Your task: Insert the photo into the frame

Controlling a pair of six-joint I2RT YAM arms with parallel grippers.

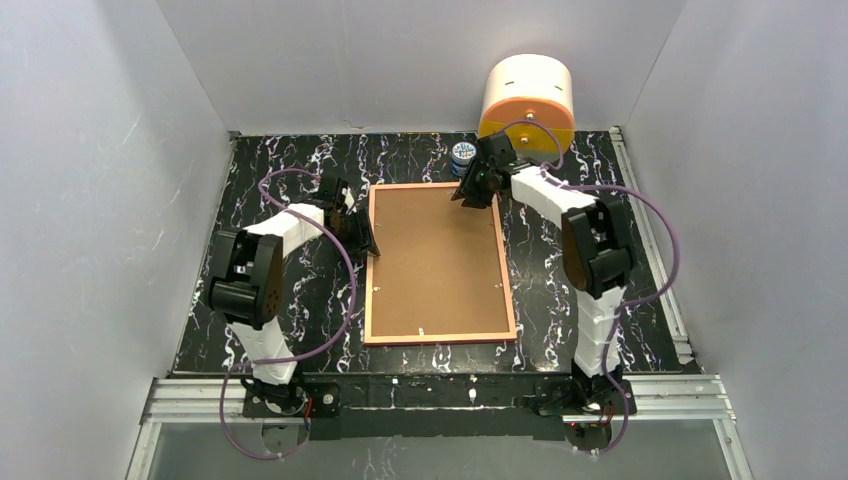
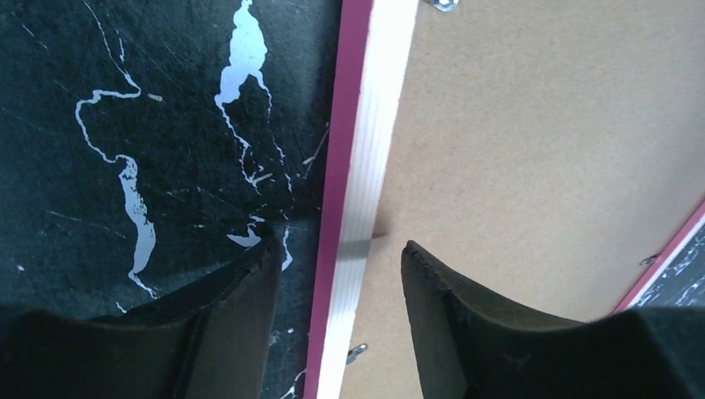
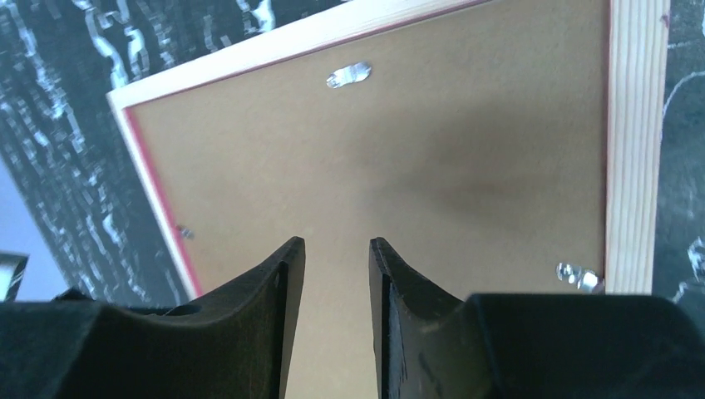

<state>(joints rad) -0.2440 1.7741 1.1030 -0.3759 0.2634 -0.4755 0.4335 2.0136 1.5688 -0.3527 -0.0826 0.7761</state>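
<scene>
While its two black fingers stand moderately apart and hold nothing, the left end effector (image 2: 339,245) straddles the left long side of the large, thin, rectangular picture frame (image 2: 366,125), whose outer edge is pink-red and whose back rim is pale wood. One finger hangs over the black, white-veined surface (image 2: 125,100) and the other over the brown cardboard backing board (image 2: 540,150), with a gap showing on either side of the rim. From above, this end effector (image 1: 368,243) sits toward the far part of that side. The frame (image 1: 440,340) lies back-up in the middle of the surface (image 1: 545,330), its long axis running from the arm bases toward the back wall. The right end effector (image 3: 337,241) has its fingers set narrower, likewise empty, and hovers over the backing board (image 3: 399,150) just inside the far right corner. Small metal tabs (image 3: 349,75) show along the board's edges there. The photo appears in no view, and whether it lies under the board cannot be told. By my reading, the coming move turns on the left fingers standing crosswise to the frame's long axis. A closing there would pinch the rim squarely, while the right arm is the nearer one to the far-edge tabs.
</scene>
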